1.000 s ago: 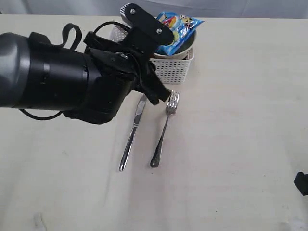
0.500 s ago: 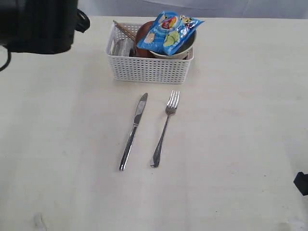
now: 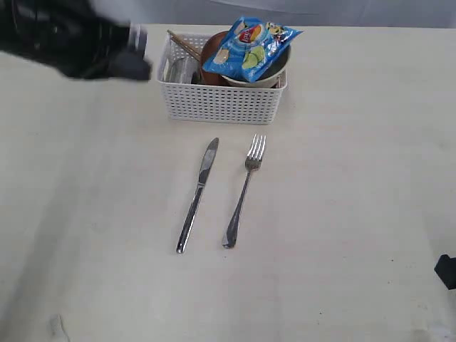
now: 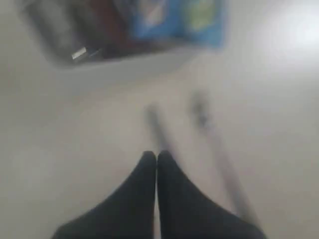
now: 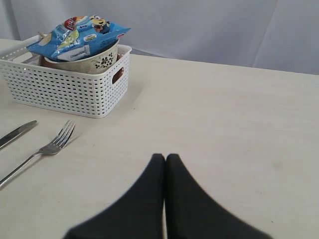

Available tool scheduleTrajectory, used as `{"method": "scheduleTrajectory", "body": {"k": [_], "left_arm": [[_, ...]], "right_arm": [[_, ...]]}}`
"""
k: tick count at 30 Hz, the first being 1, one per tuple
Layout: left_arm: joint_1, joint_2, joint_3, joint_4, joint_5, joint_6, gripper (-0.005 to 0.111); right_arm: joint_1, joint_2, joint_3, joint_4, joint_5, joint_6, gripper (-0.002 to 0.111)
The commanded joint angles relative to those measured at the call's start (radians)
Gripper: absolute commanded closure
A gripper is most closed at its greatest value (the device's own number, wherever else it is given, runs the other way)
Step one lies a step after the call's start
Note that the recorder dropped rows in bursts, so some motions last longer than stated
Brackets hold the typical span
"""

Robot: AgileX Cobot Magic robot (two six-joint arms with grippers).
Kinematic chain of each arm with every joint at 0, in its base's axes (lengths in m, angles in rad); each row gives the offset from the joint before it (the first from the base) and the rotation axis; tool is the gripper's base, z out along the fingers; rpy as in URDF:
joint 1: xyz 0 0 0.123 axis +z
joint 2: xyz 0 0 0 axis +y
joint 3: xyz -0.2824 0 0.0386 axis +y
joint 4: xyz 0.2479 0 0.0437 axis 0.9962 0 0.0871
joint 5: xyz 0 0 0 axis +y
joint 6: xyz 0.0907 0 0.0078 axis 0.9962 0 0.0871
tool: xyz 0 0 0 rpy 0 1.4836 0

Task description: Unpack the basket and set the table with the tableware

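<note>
left claw (image 4: 156,159) and right claw (image 5: 165,161) shut, empty; bowl (image 3: 269,78) at basket (image 3: 221,107) 3 o'clock looks breakable, so grab its rim.

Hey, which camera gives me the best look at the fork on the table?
The exterior view: the fork lies whole and sharp beside the knife. The right wrist view catches its tines and part of the handle at the frame edge. The left wrist view shows only blurred streaks.
</note>
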Motion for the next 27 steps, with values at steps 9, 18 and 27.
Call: {"method": "scheduleTrajectory", "body": {"k": [9,18,27], "left_arm": [[-0.317,-0.015,-0.011,0.748,0.029,-0.606,0.087],[-0.537,0.205,-0.033,0.557,-0.249,-0.614,0.074],[-0.637,0.492,-0.214,0.543,-0.220,-0.671,0.066]], "right_arm": [[0.002,-0.004,0.003,-0.007,-0.006,0.000,0.109],[0.002,-0.004,0.003,-0.007,-0.006,0.000,0.109],[0.002,-0.004,0.003,-0.007,-0.006,0.000,0.109]]}}
